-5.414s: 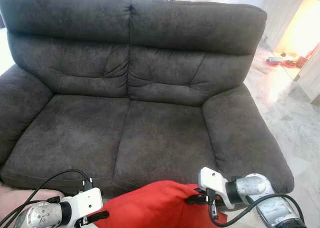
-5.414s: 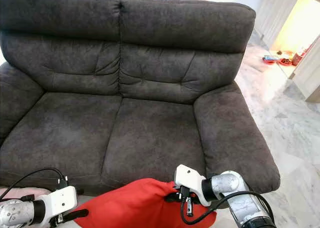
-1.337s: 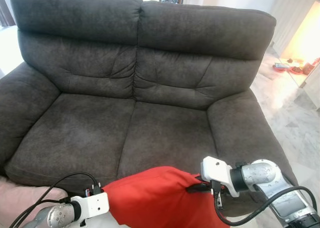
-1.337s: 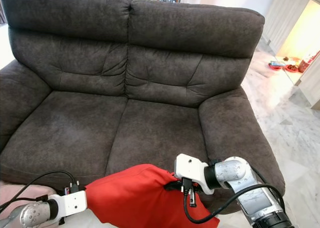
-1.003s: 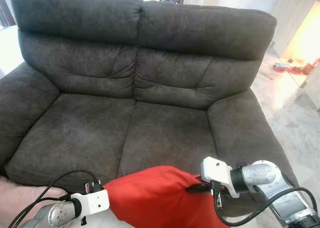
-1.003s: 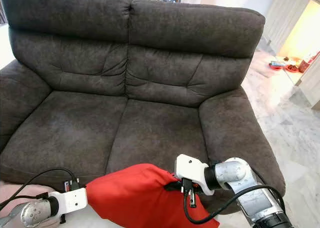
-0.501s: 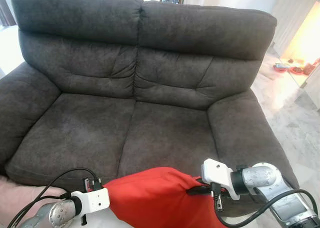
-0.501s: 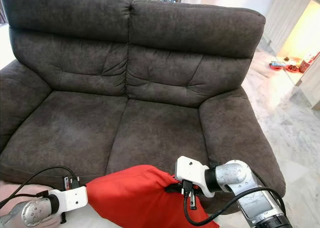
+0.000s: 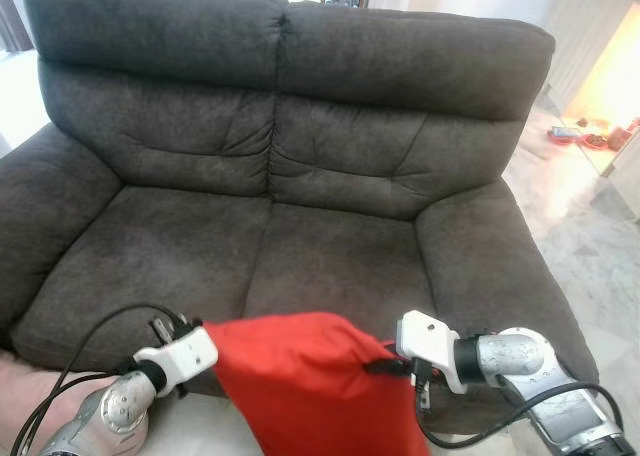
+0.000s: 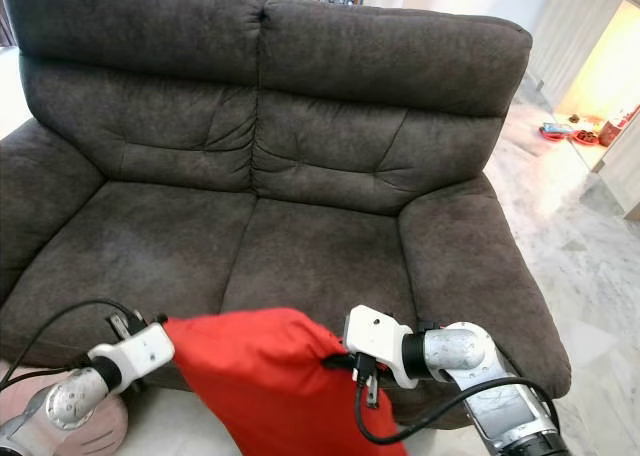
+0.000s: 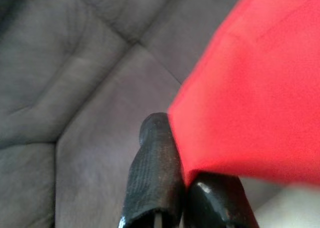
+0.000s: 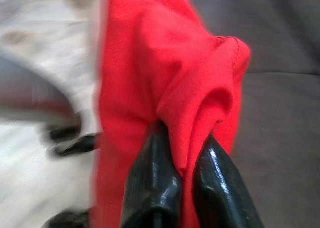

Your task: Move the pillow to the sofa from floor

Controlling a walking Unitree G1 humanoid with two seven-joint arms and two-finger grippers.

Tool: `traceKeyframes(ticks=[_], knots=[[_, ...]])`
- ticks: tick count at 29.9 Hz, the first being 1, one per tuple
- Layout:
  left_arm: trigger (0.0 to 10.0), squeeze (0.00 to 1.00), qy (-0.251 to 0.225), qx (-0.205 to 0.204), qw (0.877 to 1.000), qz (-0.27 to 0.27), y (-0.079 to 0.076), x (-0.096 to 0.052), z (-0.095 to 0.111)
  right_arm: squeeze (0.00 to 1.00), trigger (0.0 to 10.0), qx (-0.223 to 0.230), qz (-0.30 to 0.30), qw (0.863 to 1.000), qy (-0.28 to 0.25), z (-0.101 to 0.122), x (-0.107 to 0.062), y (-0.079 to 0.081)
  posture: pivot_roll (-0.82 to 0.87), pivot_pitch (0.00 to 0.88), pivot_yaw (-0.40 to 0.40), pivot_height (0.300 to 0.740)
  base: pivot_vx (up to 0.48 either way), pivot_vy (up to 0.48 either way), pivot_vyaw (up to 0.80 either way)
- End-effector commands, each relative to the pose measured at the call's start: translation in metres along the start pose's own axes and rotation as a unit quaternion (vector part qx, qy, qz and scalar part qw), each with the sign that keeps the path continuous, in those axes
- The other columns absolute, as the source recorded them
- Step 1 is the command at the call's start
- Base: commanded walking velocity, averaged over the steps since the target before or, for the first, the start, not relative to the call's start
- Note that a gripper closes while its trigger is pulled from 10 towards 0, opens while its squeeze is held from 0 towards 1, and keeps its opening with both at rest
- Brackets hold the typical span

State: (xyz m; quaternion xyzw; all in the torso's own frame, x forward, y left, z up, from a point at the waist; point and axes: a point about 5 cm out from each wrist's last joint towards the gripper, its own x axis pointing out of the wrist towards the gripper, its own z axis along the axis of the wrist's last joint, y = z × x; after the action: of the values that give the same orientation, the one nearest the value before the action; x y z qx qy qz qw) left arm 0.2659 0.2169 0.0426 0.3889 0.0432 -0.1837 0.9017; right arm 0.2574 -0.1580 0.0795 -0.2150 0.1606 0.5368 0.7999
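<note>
My L end effector (image 11: pixel 182 188) & R end effector (image 12: pixel 185 173) each pinch the red pillow (image 9: pixel 300 376), lower centre, before the sofa (image 9: pixel 300 176).

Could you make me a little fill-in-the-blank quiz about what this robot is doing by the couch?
1. The pillow held up in front of the sofa is ____ in colour.
2. The left gripper and right gripper are both ____ on the pillow's fabric.
3. The sofa has ____ seat cushions.

Missing words: red; shut; two
</note>
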Motion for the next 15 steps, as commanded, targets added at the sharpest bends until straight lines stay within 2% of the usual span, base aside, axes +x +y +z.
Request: traceKeyframes(ticks=[1, 2, 3, 5, 6, 8, 9, 14, 15], knots=[[10.0, 0.00, -0.039, -0.052, 0.995, 0.069, 0.014, 0.004, 0.020, 0.00, 10.0, -0.012, -0.093, 0.995, -0.043, 0.013, -0.004, -0.019, 0.16, 0.036, -0.111, 0.740, 0.000, 0.000, 0.00], [10.0, 0.00, -0.057, -0.088, 0.989, 0.107, 0.019, 0.007, 0.032, 0.00, 10.0, 0.005, -0.138, 0.989, -0.050, 0.010, -0.001, -0.023, 0.16, 0.038, -0.112, 0.740, 0.000, 0.000, 0.00], [10.0, 0.00, -0.057, -0.088, 0.989, 0.107, 0.019, 0.007, 0.032, 0.00, 10.0, 0.005, -0.138, 0.989, -0.050, 0.010, -0.001, -0.023, 0.16, 0.038, -0.112, 0.740, 0.000, 0.000, 0.00], [10.0, 0.00, -0.085, -0.144, 0.971, 0.169, 0.028, 0.011, 0.056, 0.00, 10.0, 0.050, -0.216, 0.972, -0.081, 0.010, 0.002, -0.026, 0.16, 0.041, -0.114, 0.740, 0.000, 0.000, 0.00], [10.0, 0.00, -0.092, -0.159, 0.965, 0.185, 0.031, 0.011, 0.063, 0.00, 10.0, 0.064, -0.238, 0.965, -0.094, 0.011, 0.002, -0.026, 0.16, 0.042, -0.114, 0.740, 0.000, 0.000, 0.00], [10.0, 0.00, -0.108, -0.186, 0.952, 0.218, 0.036, 0.013, 0.079, 0.00, 10.0, 0.098, -0.298, 0.940, -0.130, 0.018, 0.001, -0.032, 0.16, 0.042, -0.114, 0.740, 0.000, 0.000, 0.00], [10.0, 0.00, -0.116, -0.197, 0.943, 0.241, 0.040, 0.013, 0.089, 0.00, 10.0, 0.131, -0.332, 0.920, -0.163, 0.023, 0.000, -0.035, 0.16, 0.042, -0.114, 0.740, 0.000, 0.000, 0.00], [10.0, 0.00, -0.148, -0.196, 0.933, 0.263, 0.042, 0.013, 0.114, 0.00, 10.0, 0.172, -0.380, 0.887, -0.198, 0.028, -0.001, -0.040, 0.16, 0.041, -0.114, 0.740, 0.000, 0.000, 0.00], [10.0, 0.00, -0.146, -0.192, 0.936, 0.258, 0.042, 0.014, 0.116, 0.00, 10.0, 0.182, -0.384, 0.881, -0.208, 0.029, 0.000, -0.039, 0.16, 0.041, -0.114, 0.740, 0.000, 0.000, 0.00]])
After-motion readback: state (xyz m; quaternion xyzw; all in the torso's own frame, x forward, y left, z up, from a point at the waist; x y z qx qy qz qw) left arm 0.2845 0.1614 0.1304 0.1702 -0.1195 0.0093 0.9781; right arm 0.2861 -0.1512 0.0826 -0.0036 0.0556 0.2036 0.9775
